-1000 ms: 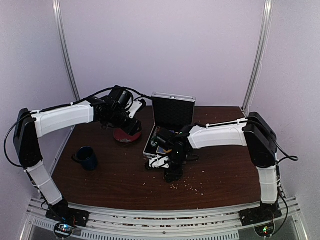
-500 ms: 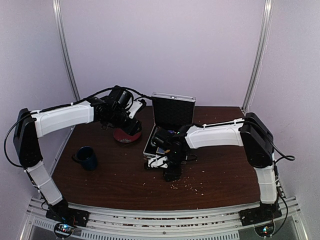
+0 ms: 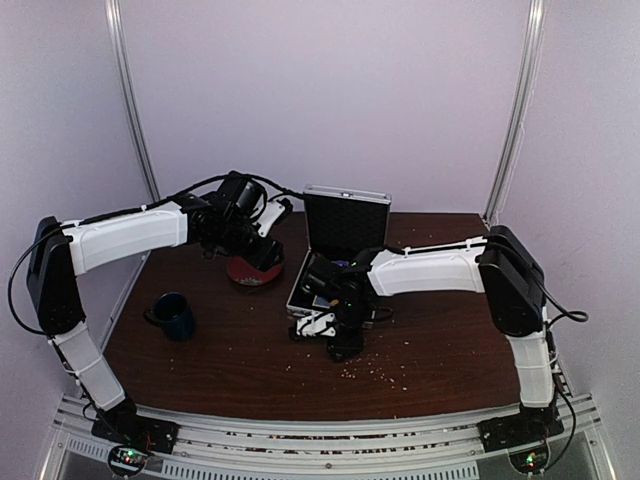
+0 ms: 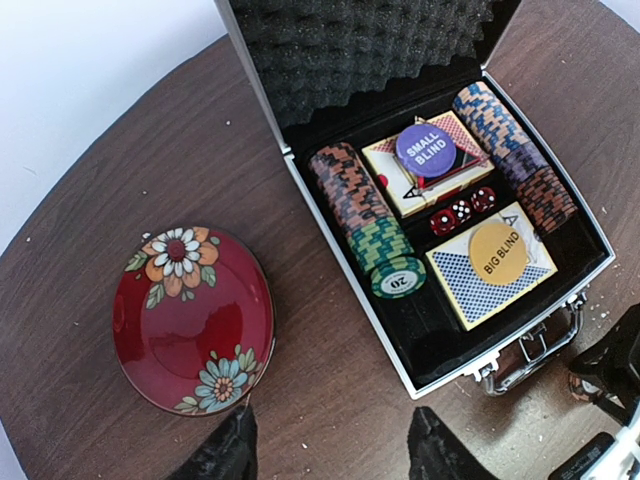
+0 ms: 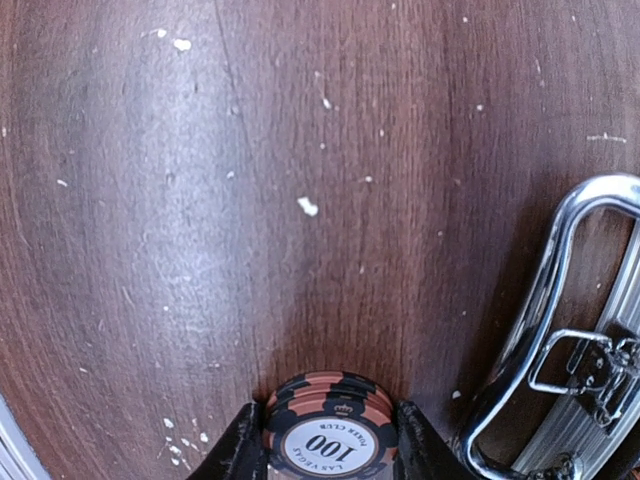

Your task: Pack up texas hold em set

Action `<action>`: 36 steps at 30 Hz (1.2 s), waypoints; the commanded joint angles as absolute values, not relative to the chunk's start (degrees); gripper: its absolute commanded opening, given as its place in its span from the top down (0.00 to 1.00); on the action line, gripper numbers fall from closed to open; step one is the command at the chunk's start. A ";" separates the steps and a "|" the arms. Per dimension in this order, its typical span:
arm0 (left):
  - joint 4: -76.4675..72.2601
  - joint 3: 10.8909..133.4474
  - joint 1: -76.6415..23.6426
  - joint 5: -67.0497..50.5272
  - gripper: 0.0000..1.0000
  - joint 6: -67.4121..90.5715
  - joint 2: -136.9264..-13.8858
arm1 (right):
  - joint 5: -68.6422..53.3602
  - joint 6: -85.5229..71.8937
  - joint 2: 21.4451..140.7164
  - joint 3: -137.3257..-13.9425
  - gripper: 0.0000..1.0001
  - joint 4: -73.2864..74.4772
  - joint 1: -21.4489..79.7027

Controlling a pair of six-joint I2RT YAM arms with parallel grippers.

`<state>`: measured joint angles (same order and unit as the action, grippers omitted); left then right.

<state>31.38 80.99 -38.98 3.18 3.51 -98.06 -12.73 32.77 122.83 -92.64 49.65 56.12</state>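
Observation:
The silver aluminium case (image 4: 350, 265) lies open with its black foam lid up, also in the top view (image 3: 345, 225). Inside are two rows of poker chips (image 4: 362, 215), red dice (image 4: 460, 212), a pink card box (image 4: 385, 165) under the blue "SMALL BLIND" disc (image 4: 425, 147), and a blue card box with a yellow disc. My left gripper (image 4: 335, 452) is open and empty above the table between the plate and the case. My right gripper (image 5: 330, 440) is shut on a short stack of black-and-salmon "100" chips (image 5: 330, 425), low over the table beside the case's metal handle (image 5: 535, 330).
The red flowered plate (image 4: 190, 320) sits left of the case, also in the top view (image 3: 250, 273). A dark blue mug (image 3: 175, 315) stands at the near left. Pale crumbs are scattered on the dark wood table (image 3: 440, 340) in front of the case.
My right gripper has closed on the chips. The left arm has not moved.

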 commanded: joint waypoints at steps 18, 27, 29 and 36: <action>30.98 81.56 -38.50 2.38 0.47 3.60 -97.67 | -6.36 30.68 116.72 -96.64 0.77 49.10 45.69; 30.94 81.56 -38.50 2.33 0.47 3.63 -97.95 | 0.32 28.94 117.64 -94.50 0.76 43.22 44.10; 30.94 81.56 -38.50 2.29 0.47 3.63 -98.04 | 1.53 28.91 117.92 -93.81 0.75 42.16 44.05; 30.94 81.56 -38.55 2.29 0.47 3.61 -98.09 | 2.61 29.49 118.90 -92.51 0.73 41.46 44.08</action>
<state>31.42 80.99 -38.98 2.76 3.51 -98.06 0.03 29.78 118.72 -93.78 42.96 44.27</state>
